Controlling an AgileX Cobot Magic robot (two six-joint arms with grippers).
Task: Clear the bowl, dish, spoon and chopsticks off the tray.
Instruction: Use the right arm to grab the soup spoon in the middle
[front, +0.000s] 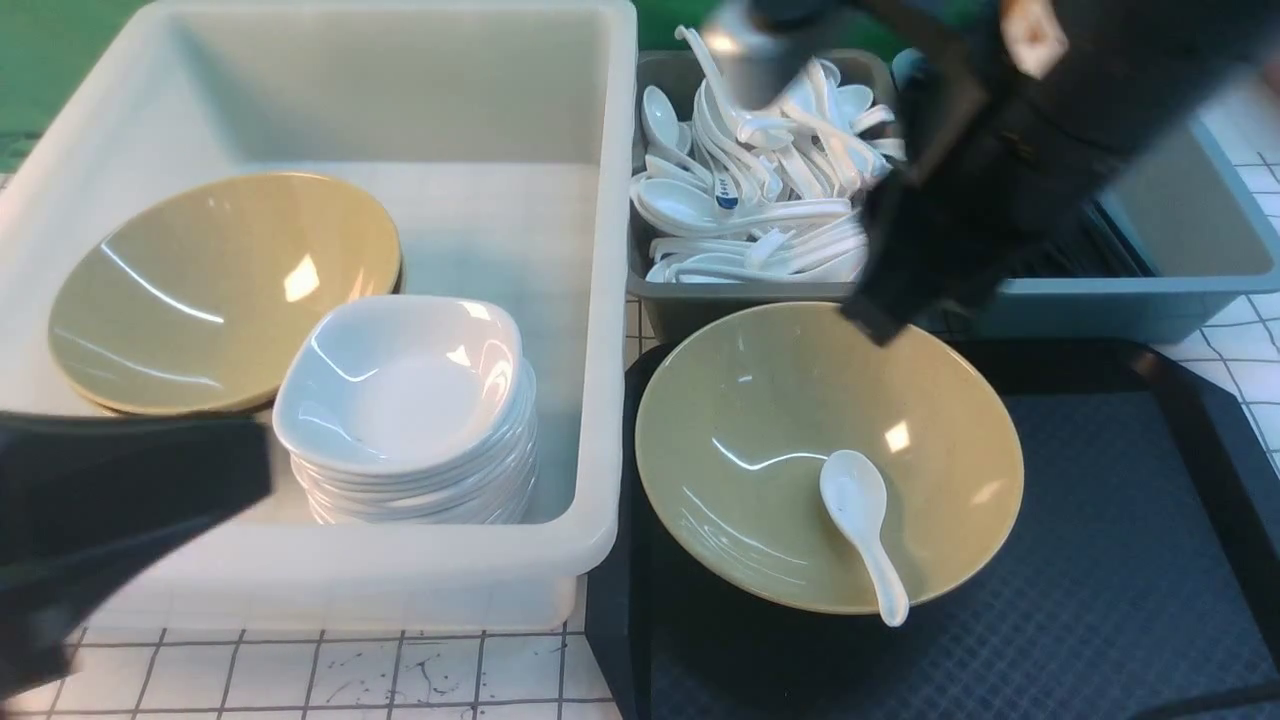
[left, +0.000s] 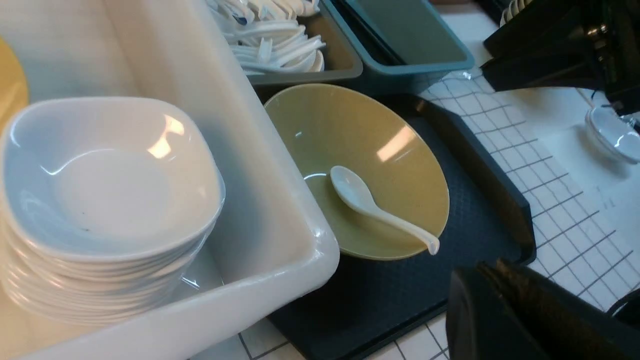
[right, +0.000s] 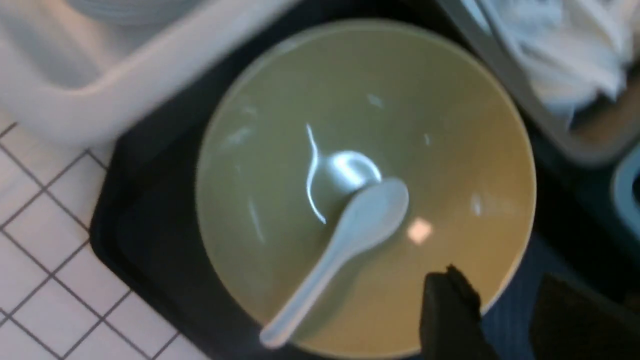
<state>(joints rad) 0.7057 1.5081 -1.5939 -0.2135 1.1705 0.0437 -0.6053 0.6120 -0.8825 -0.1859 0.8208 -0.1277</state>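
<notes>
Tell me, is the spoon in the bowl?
In: the spoon lies inside the bowl, scoop near the middle, handle reaching the rim.

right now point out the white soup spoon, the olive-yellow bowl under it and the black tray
white soup spoon (front: 852, 495), front view, scoop
olive-yellow bowl (front: 765, 425), front view, inner wall
black tray (front: 1120, 560), front view, bare floor
</notes>
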